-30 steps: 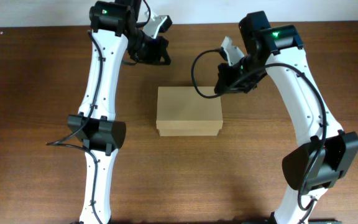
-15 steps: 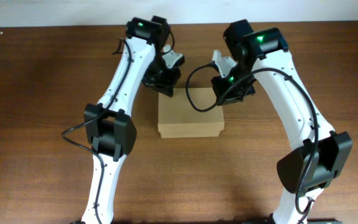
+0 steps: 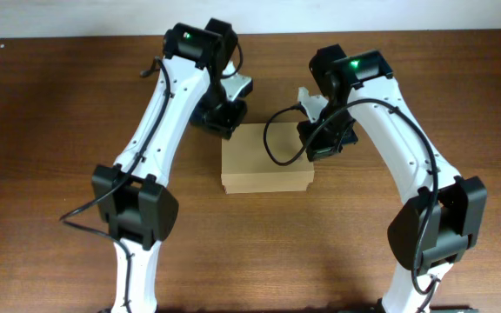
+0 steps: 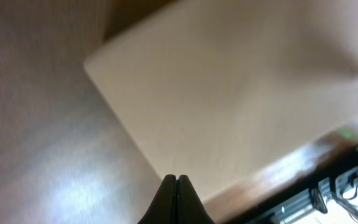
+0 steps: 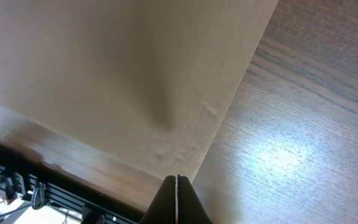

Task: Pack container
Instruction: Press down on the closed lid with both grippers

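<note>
The container (image 3: 265,161) is sitting mid table (image 3: 50,130), long side going L to R, w/ the left gripper (image 3: 225,117) hanging by its back-L corner and the right gripper (image 3: 324,143) by its R end, both about as near and pinching tight on nothing.
</note>
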